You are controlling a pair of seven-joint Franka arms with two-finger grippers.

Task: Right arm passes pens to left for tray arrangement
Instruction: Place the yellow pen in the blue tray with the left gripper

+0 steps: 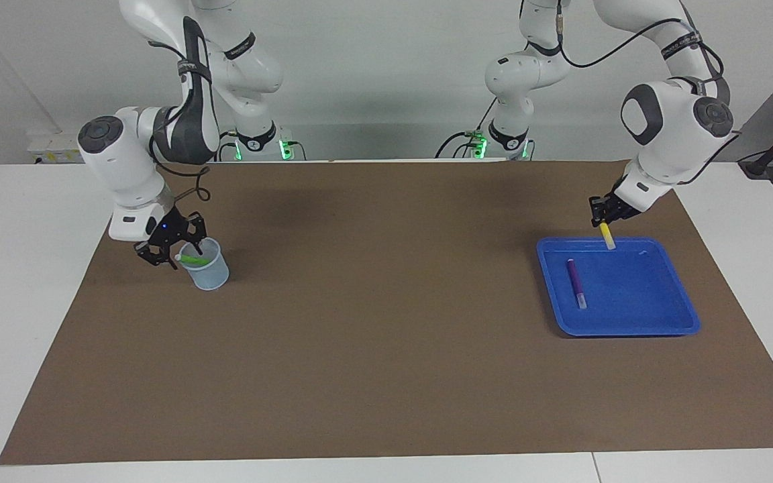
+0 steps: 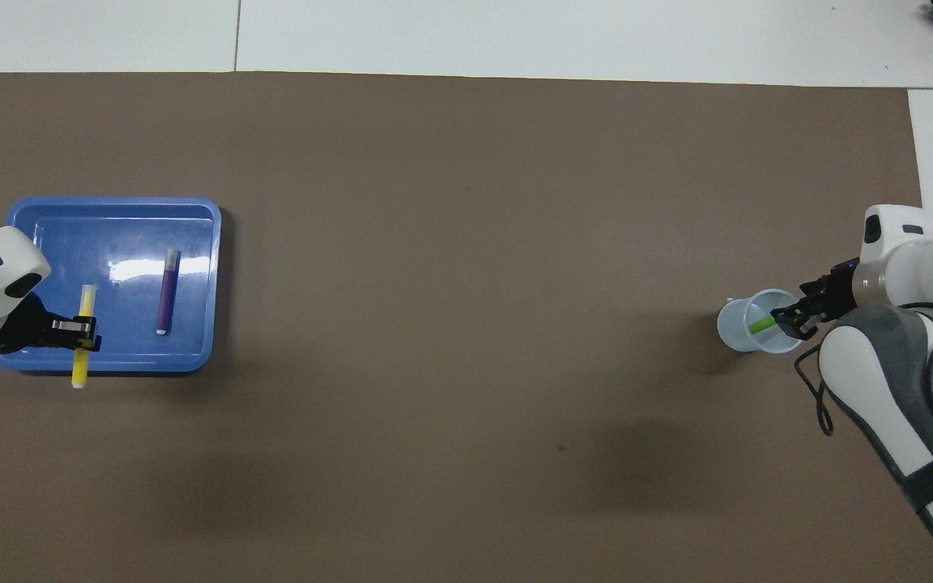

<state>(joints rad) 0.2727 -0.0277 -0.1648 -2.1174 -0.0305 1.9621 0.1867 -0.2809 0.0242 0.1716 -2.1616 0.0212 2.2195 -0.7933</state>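
Midway through the job, the left end effector [image 1: 606, 216] hangs clamped on the yellow pen [image 1: 606, 236] over the robot-side rim of the blue tray [image 1: 668, 327], near the table's left-arm end, where the purple pen [image 1: 575, 282] already lies. Lowering and releasing beside it looks next. At the right-arm end, the right end effector [image 1: 170, 249] reaches to the rim of the pale cup [image 1: 209, 272], where the green pen [image 1: 192, 258] leans; its fingers flank the pen's upper end, though they do not grip it yet.
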